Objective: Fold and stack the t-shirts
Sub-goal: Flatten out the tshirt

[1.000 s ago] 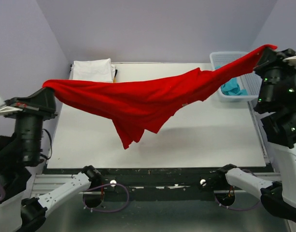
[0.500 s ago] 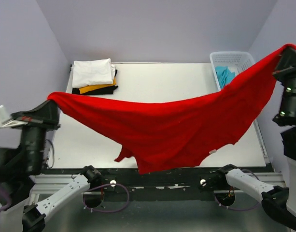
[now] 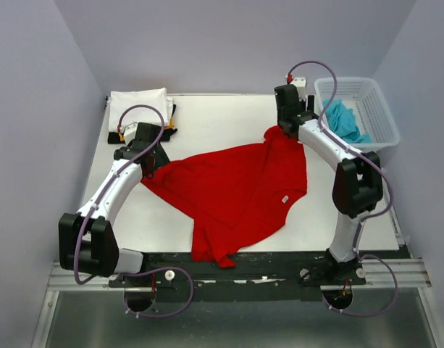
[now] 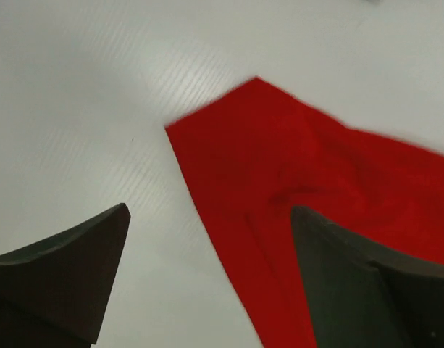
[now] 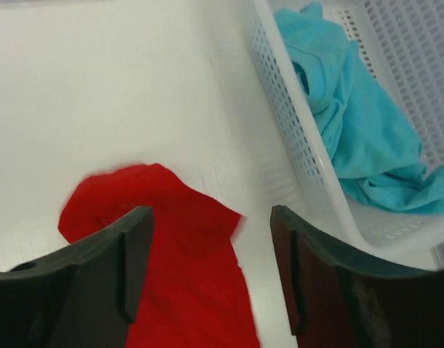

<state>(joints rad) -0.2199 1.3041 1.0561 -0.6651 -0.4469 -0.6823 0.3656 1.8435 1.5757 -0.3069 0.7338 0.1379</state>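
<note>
Red t-shirt (image 3: 236, 192) lies rumpled mid-worktop (image 3: 222, 119), near hem at the front edge. Left claw (image 4: 208, 210) spread over its left corner, right claw (image 5: 211, 210) spread over its far corner; the 2 pinch nothing. Turquoise t-shirt (image 3: 346, 121) in basket (image 5: 290, 138); folded stack (image 3: 140, 109) far-left.

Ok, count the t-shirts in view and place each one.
5: red tee spread out in the middle; turquoise tee in the basket; white tee, yellow-orange tee and black tee stacked at the far left corner. More may be hidden.
</note>
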